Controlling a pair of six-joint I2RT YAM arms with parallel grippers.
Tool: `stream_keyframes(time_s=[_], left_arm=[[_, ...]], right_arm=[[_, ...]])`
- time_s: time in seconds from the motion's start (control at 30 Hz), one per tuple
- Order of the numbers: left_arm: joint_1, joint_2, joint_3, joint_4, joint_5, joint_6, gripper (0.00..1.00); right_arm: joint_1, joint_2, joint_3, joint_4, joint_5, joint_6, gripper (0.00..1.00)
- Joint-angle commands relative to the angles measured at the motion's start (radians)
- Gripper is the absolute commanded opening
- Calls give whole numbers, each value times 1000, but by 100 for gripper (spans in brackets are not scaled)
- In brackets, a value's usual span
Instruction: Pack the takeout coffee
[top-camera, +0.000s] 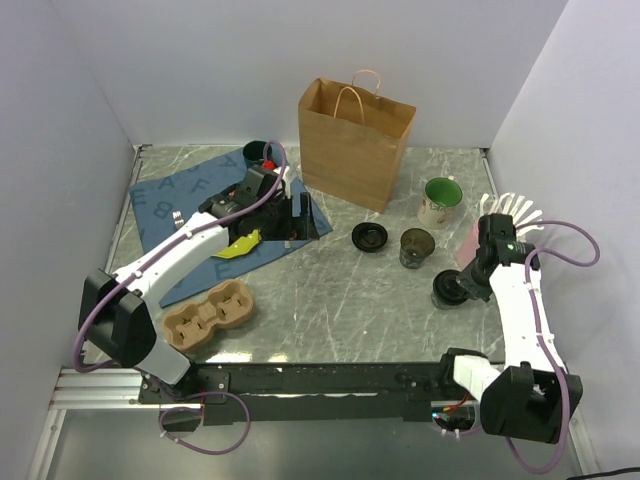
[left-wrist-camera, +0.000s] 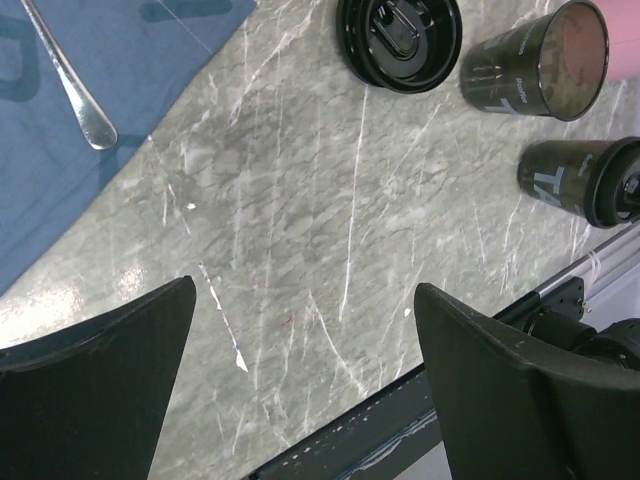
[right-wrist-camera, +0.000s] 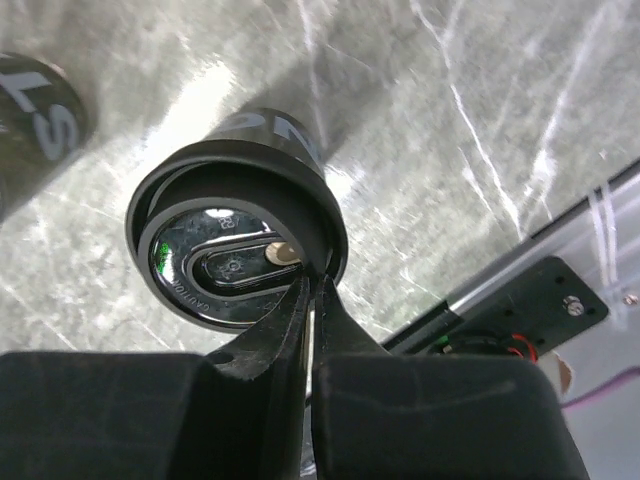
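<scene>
The takeout coffee (top-camera: 447, 290) stands upright and lidded on the desk (top-camera: 330, 300), at about 4 o'clock from the desk's middle and close to the near right edge. The right end effector (right-wrist-camera: 312, 295) is closed on it. In the right wrist view the two fingers are drawn almost together at 5 o'clock on the black lid, and the raised rim appears pinched between them. A rim pinch like this suits a short, handleless cup, since it leaves the body free to drop into a bag. The hold is narrow, though, so I judge the lid could pop off if the cup is lifted fast or tipped.

The brown paper bag (top-camera: 355, 140) stands open at 12 o'clock and well apart from the cup, at roughly 11 o'clock from it. An unlidded dark cup (top-camera: 417, 247) and a loose black lid (top-camera: 370, 237) lie between them, so the carry probably has to pass above both.

The left end effector (left-wrist-camera: 305, 290) is wide open and empty. It hangs over the edge of the blue cloth (top-camera: 165, 200), near the bag's left side, and may be there to steady the bag. A cardboard cup carrier (top-camera: 210, 315) sits at 8 o'clock, unused.
</scene>
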Motion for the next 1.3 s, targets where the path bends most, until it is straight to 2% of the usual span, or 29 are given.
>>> stream_keyframes(time_s=[0.0, 0.1, 0.13, 0.27, 0.37, 0.47, 0.6, 0.7, 0.8, 1.07, 1.27], left_arm=[[2, -30, 55, -23, -20, 21, 97], [2, -39, 55, -23, -37, 9, 97], [2, -44, 58, -27, -58, 0, 97], [2, -61, 69, -24, -147, -49, 97], [10, -33, 110, -108, -181, -66, 97], [36, -15, 119, -139, -77, -24, 96], [48, -108, 44, -54, -52, -49, 96], [48, -171, 37, -60, -80, -62, 97], [48, -199, 61, -89, -109, -68, 97], [48, -335, 20, -101, -184, -207, 99], [48, -381, 60, -217, -227, -257, 99]], right_arm=[[-24, -19, -33, 73, -43, -22, 11], [-27, -31, -20, 58, -58, -33, 19], [-28, -37, -13, 55, -61, -38, 27], [-27, -75, 52, -16, -69, -61, 43], [-25, -103, 107, -60, -69, -82, 44], [-25, -129, 165, -90, -108, -100, 44], [-18, -137, 301, -94, -207, -94, 45], [2, -111, 420, -65, -256, -55, 48], [41, -62, 525, 30, -251, -12, 50], [209, 295, 883, 175, -172, -7, 59], [240, 512, 1087, 223, -104, -31, 66]])
